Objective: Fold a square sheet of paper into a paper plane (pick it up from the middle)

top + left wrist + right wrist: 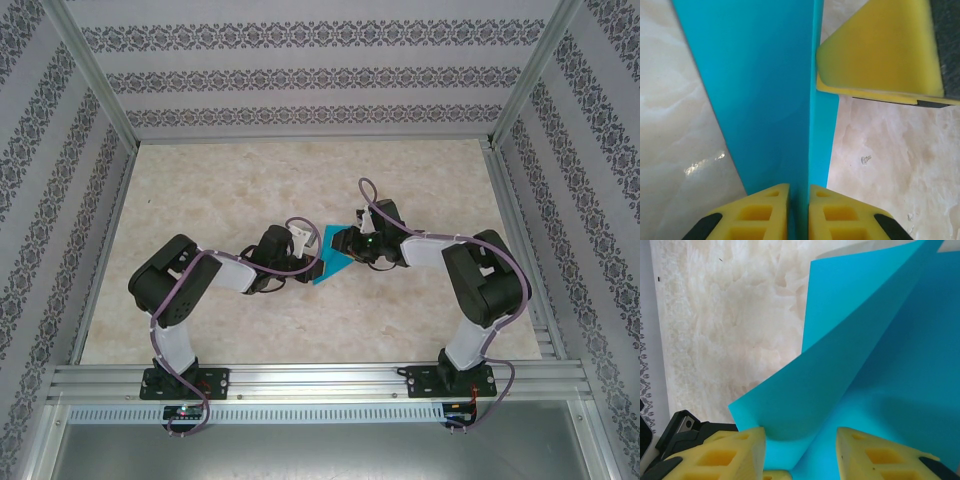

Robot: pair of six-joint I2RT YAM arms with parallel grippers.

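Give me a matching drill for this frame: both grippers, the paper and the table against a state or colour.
1. left gripper
2. right gripper
3. square sheet of paper
4. table

A. marbled beige
B. jaws apart, a fold of paper between them
C. teal, partly folded
D. jaws nearly shut, the paper between them

Pairs: 1-D, 2-B, 3-C, 4-A

The square sheet of paper (pixel 328 262), thin and bright teal-blue, sits at the centre of the marble-patterned tabletop (pixel 200 180), seen from overhead with one pointed corner toward 7 o'clock. Close up, it is bent into a loose V, one flap rising over the other along a soft, unflattened fold.
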